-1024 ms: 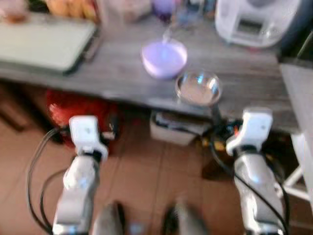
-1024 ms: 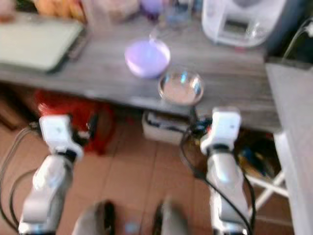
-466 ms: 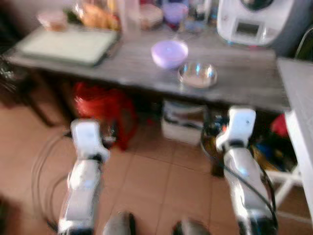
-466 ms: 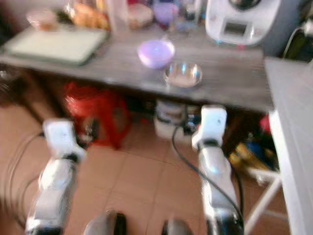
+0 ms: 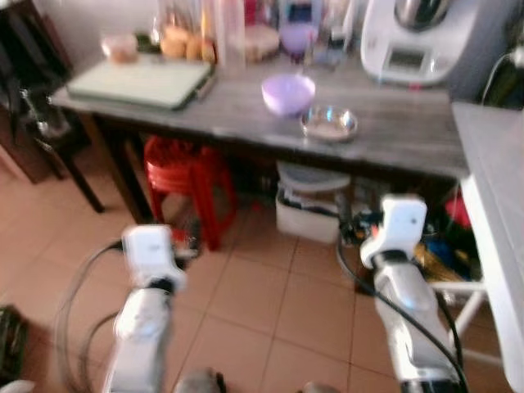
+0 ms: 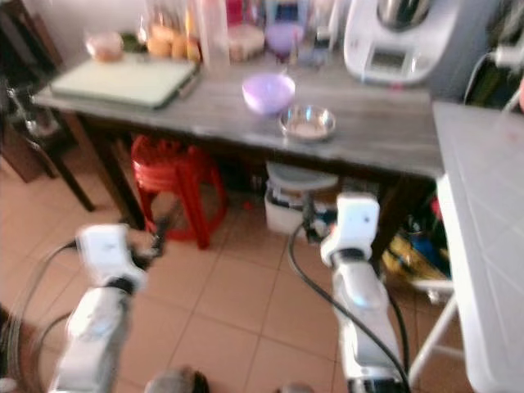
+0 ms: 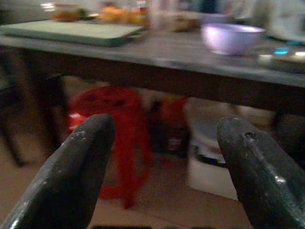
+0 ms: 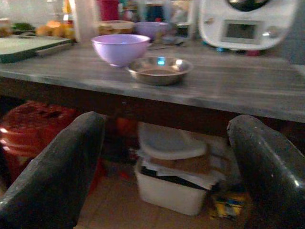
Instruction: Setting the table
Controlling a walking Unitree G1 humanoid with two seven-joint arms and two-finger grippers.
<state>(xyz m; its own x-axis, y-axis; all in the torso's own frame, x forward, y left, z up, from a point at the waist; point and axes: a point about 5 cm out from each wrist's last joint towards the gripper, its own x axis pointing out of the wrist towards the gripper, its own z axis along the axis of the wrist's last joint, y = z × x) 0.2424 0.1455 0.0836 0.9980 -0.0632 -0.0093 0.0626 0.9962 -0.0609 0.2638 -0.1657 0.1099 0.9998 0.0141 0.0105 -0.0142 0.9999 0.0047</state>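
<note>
A lilac bowl (image 5: 288,92) and a shallow steel bowl (image 5: 328,124) stand side by side on a grey wooden table (image 5: 393,139) ahead of me. Both my arms are held low in front of the table, well short of its edge. My left gripper (image 7: 162,176) is open and empty, with its fingers (image 7: 78,176) framing a red stool under the table. My right gripper (image 8: 164,171) is open and empty too, pointing under the table edge below the steel bowl (image 8: 159,69) and lilac bowl (image 8: 120,48).
A red plastic stool (image 5: 184,176) and a white lidded box (image 5: 315,205) sit under the table. A green cutting board (image 5: 139,82), jars, fruit and a white kitchen appliance (image 5: 409,37) line the tabletop. A white counter (image 5: 495,213) runs along my right; a dark chair (image 5: 41,123) stands left.
The camera has pulled back from the table and the view has widened. The bowls look smaller and farther away. Both arms keep their low pose.
</note>
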